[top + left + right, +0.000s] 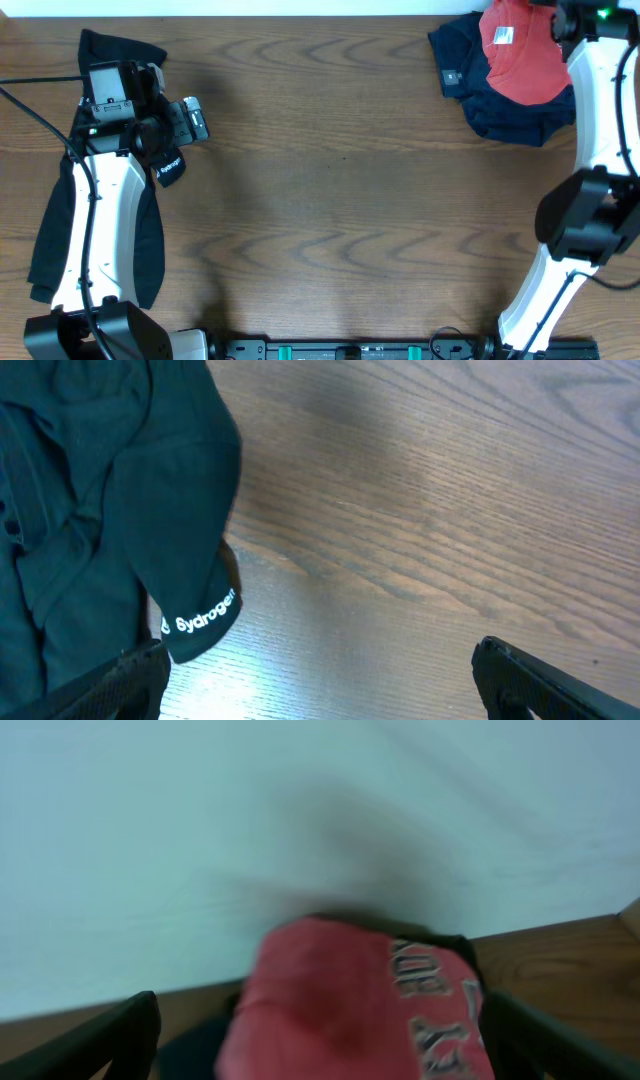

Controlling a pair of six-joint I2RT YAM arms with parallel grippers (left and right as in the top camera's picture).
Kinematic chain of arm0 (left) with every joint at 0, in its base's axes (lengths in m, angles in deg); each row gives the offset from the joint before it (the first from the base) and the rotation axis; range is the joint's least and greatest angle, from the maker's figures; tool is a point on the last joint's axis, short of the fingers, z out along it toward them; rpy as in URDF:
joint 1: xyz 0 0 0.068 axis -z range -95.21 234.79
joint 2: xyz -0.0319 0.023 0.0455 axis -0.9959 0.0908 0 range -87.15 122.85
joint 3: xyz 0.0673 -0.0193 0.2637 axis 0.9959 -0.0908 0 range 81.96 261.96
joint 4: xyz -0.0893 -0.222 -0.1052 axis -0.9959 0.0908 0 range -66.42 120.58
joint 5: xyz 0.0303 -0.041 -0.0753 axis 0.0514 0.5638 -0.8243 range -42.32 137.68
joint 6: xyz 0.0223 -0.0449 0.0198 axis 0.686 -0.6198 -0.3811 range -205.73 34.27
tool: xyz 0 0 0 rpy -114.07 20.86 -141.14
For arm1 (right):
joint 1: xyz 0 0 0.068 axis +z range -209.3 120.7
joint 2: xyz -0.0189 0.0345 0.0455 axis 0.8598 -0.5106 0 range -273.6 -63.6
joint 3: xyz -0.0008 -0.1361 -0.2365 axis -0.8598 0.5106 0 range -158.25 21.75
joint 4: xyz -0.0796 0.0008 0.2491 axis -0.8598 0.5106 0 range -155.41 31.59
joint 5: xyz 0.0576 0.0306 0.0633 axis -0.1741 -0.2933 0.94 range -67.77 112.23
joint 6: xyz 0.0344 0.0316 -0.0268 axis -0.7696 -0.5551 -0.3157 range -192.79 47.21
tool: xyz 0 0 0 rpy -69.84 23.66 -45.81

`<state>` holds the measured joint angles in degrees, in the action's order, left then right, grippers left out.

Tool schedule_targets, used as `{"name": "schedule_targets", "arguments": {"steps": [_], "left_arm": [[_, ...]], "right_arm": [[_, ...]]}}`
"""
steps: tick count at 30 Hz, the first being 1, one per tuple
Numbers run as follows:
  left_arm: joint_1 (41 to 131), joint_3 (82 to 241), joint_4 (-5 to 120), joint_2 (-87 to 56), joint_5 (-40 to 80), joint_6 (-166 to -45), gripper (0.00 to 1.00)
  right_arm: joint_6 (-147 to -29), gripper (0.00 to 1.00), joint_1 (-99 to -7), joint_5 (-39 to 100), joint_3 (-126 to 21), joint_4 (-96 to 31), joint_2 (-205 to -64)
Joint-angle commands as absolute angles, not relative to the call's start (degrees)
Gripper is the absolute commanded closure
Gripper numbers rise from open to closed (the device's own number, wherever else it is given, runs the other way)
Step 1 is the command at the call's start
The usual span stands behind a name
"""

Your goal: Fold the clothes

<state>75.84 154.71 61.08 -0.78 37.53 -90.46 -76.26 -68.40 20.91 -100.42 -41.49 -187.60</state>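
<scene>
Overhead, black garment (148, 245) along the table's (350, 180) left side, left gripper (192, 120) beside it, red T-shirt (525, 60) on navy clothes (500, 115) far right, right gripper (560, 15) above, left wrist, jaws wide and empty, printed black sleeve at left, right wrist, blurred, jaws wide, red T-shirt ahead.

I see a wood-grain table (330, 150) with a soft sheen, matt black cloth (90, 510), red cloth (525, 70) on navy cloth (500, 118), and glossy white plastic arm shells (100, 200).
</scene>
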Motion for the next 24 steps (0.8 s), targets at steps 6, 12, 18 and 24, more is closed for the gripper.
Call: {"name": "schedule_targets", "arguments": {"steps": [6, 12, 18, 24], "left_arm": [[75.7, 155.3, 61.3, -0.3, 37.9, -89.1, 0.02], [75.7, 155.3, 61.3, -0.3, 37.9, -89.1, 0.02], [75.7, 155.3, 61.8, -0.3, 37.9, -88.1, 0.02], [75.7, 155.3, 62.4, -0.3, 37.9, -88.1, 0.02]], "right_arm": [[-77.9, 0.01, -72.1, 23.3, -100.0, -46.9, -197.5], [-77.9, 0.01, -72.6, 25.3, -100.0, -46.5, -206.1], [-77.9, 0.01, -72.5, 25.7, -100.0, -45.4, -216.5], [-78.1, 0.01, -72.2, 26.8, -100.0, -42.9, -218.3]]}}
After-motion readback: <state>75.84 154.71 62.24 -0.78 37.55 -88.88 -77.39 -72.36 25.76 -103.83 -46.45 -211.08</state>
